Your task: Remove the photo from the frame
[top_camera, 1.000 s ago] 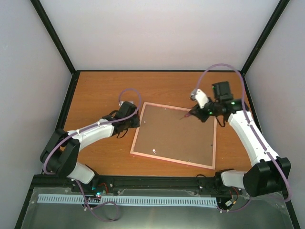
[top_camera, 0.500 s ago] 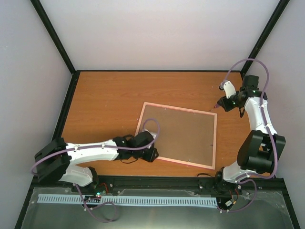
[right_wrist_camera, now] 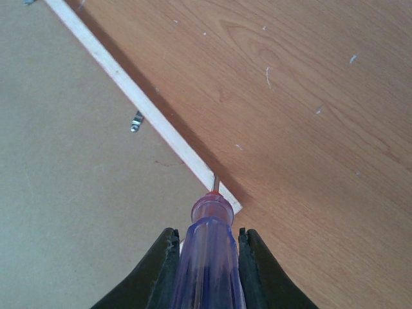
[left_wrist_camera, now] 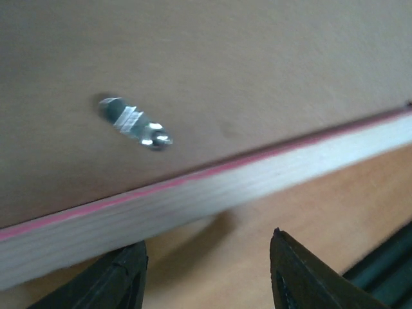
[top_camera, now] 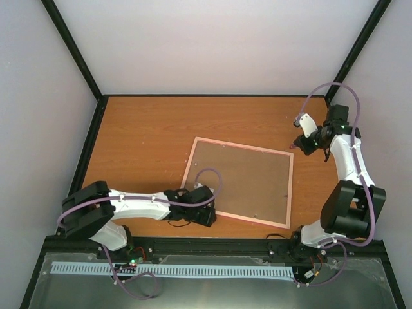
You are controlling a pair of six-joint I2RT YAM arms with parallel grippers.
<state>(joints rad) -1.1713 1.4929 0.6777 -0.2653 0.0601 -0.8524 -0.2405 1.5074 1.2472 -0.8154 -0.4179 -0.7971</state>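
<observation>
The frame (top_camera: 241, 180) lies back side up mid-table, with its brown board showing inside a pink border. The photo is hidden under the board. My left gripper (top_camera: 207, 217) is open at the frame's near left corner. In the left wrist view its fingers (left_wrist_camera: 122, 280) straddle bare table just short of the frame's pale edge (left_wrist_camera: 193, 199). My right gripper (top_camera: 304, 144) is shut on the screwdriver (right_wrist_camera: 207, 257), a translucent red-purple handle. Its tip (right_wrist_camera: 215, 183) is at the frame's far right corner.
Small metal tabs stick out of the board (left_wrist_camera: 135, 123) (right_wrist_camera: 136, 121). A black rail (top_camera: 212, 246) runs along the near table edge. Black posts (top_camera: 351, 55) and pale walls close in the table on three sides.
My left arm has swung from the frame's far left side down to its near left corner. My right arm has pulled the screwdriver off the board to the far right corner. The frame has not turned.
</observation>
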